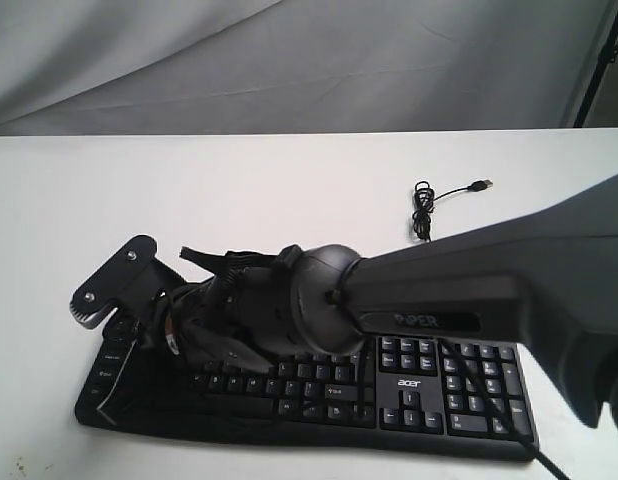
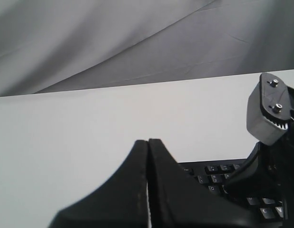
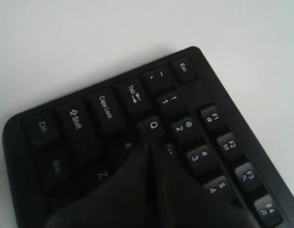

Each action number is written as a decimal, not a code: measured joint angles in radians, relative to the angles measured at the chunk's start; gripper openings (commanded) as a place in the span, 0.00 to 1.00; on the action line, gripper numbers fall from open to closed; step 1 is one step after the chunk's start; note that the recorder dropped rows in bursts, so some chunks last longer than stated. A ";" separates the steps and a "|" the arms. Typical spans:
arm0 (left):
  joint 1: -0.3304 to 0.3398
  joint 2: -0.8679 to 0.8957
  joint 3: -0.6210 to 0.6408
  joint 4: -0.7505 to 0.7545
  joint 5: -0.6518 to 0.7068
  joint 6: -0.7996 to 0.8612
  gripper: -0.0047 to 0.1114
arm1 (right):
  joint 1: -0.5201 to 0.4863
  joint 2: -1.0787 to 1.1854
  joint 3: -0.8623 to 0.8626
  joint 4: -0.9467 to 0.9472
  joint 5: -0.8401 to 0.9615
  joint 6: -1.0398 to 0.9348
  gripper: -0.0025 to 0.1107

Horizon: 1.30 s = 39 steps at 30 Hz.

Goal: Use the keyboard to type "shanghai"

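Note:
The black keyboard (image 1: 419, 385) with white legends and an "acer" logo lies along the front of the white table. My right arm (image 1: 319, 300) reaches across from the right over the keyboard's left half. In the right wrist view my right gripper (image 3: 151, 142) is shut with nothing in it. Its tips are low over the keyboard (image 3: 104, 111), just below the Q key (image 3: 153, 126) and beside A; contact cannot be told. My left gripper (image 2: 148, 141) is shut and empty above bare table, beside the keyboard (image 2: 218, 173). It does not show in the exterior view.
The keyboard's thin black USB cable (image 1: 424, 210) lies coiled behind it, its plug (image 1: 479, 186) on the table. A black bracket on the right wrist (image 1: 114, 280) juts out over the keyboard's left end and also shows as a grey bracket (image 2: 266, 114) in the left wrist view. A grey curtain hangs behind the table.

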 measured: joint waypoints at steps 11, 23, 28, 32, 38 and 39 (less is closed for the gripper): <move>0.000 0.000 0.000 0.000 0.000 0.000 0.04 | 0.000 0.021 0.000 0.000 -0.008 0.000 0.02; 0.000 0.000 0.000 0.000 0.000 0.000 0.04 | 0.000 -0.064 0.002 -0.035 0.042 -0.002 0.02; 0.000 0.000 0.000 0.000 0.000 0.000 0.04 | 0.000 -0.165 0.112 -0.045 0.019 0.003 0.02; 0.000 0.000 0.000 0.000 0.000 0.000 0.04 | -0.009 -0.230 0.233 -0.039 -0.055 0.034 0.02; 0.000 0.000 0.000 0.000 0.000 0.000 0.04 | -0.044 -0.225 0.311 -0.016 -0.078 0.043 0.02; 0.000 0.000 0.000 0.000 0.000 0.000 0.04 | -0.050 -0.222 0.314 -0.016 -0.081 0.045 0.02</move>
